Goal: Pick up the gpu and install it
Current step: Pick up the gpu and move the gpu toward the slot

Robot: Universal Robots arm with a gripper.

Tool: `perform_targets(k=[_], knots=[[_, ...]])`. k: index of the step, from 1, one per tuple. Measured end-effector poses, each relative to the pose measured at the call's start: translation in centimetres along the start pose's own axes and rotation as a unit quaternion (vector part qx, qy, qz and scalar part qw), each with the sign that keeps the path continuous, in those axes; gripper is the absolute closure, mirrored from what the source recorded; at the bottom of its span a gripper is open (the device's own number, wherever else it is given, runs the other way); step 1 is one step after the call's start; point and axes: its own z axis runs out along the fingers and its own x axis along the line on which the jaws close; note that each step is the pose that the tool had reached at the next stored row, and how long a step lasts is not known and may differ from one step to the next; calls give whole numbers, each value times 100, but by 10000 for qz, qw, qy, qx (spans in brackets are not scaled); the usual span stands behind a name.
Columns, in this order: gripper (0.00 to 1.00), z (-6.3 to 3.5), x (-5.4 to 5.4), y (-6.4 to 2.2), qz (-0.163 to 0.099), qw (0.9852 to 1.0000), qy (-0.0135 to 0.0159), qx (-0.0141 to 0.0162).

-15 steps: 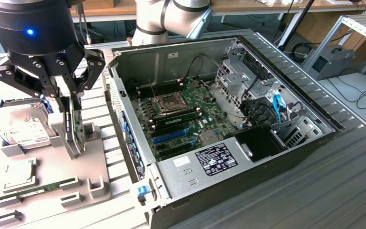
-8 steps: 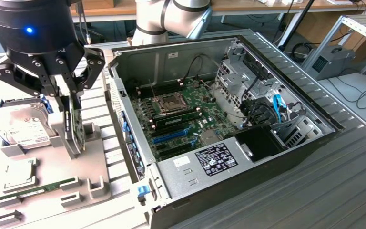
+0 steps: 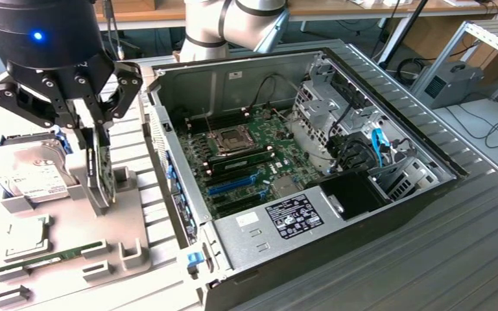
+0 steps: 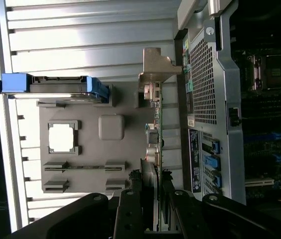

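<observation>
Pickup looks begun; installation remains. Exterior view: the claw (image 3: pixel 93 132) is clamped on the upright gpu (image 3: pixel 102 162) at the grey parts holder (image 3: pixel 132 240), to the exterior view's left of the open computer case (image 3: pixel 336 214), whose blue expansion slots (image 3: pixel 231 186) sit empty. Wrist view: its fingers (image 4: pixel 130 209) flank the gpu's edge.

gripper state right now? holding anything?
Gripper: closed on the gpu, which stands on edge between its fingers.
</observation>
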Motion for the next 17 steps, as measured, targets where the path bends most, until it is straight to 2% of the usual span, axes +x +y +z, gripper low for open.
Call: perform_targets(k=[17], knots=[[74,-86,-2,2,0,10000,0,0]])
